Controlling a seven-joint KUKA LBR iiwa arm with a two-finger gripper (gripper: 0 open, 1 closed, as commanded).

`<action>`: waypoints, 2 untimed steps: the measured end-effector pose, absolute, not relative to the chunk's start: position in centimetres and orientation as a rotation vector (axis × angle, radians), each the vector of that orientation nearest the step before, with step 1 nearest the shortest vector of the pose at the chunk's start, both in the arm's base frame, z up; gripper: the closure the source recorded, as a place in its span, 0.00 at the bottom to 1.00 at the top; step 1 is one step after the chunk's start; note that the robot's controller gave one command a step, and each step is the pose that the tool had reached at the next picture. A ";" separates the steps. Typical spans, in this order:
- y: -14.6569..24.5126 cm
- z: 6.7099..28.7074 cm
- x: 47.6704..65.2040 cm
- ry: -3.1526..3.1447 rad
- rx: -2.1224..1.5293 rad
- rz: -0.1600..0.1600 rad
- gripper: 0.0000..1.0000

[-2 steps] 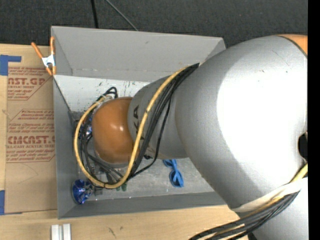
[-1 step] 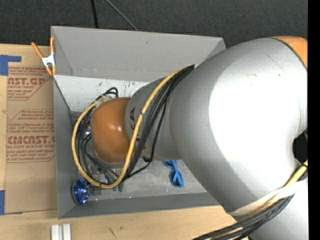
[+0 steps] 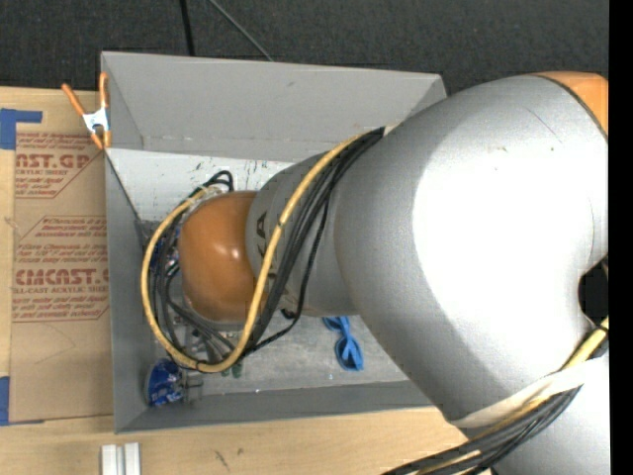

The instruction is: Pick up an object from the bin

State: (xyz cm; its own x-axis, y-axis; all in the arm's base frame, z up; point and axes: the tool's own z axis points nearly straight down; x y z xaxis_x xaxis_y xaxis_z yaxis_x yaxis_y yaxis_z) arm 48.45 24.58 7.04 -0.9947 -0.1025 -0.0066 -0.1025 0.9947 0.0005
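Note:
Part of my gripper's dark body (image 3: 198, 344) shows low in the bin's near left part, under the arm's wrist. A small blue crumpled-looking thing (image 3: 164, 384) lies in the near left corner, just below and to the left of the gripper. A blue clip-like thing with two prongs (image 3: 345, 342) lies on the floor near the front wall, to the gripper's right. The arm hides whatever lies directly beneath the gripper.
The arm, with its orange cover and looped yellow and black cables, reaches in from the right and hides most of the bin floor. The dark loops by the back wall are the arm's cables.

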 end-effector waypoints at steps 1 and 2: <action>24.6 6.9 48.2 3.139 -0.163 -0.002 1.00; 24.1 16.3 48.5 3.128 -0.187 0.006 1.00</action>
